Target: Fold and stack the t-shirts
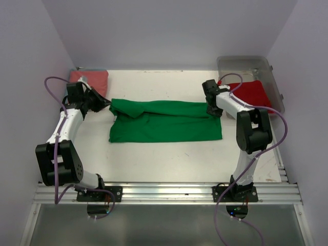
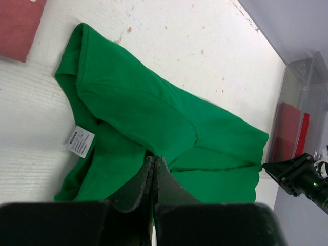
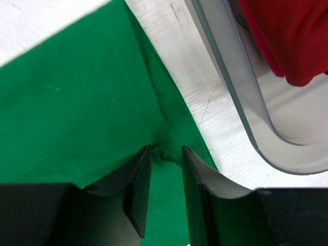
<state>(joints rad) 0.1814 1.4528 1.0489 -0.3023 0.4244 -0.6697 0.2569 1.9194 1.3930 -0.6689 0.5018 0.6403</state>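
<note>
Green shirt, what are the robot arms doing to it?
A robot is working on the green t-shirt, which lies partly folded on the table. The left claw is pinched shut on one end. The right claw is at the other end, jaws a little apart around a pucker of cloth.

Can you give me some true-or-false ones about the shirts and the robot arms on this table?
1. The green t-shirt lies in the middle of the table. True.
2. The red t-shirt sits in the clear bin. True.
3. The pink t-shirt lies on top of the green one. False: it is folded at the far left corner, apart from it.
4. The left tool is wide open. False: it is shut on the green t-shirt's edge.
</note>
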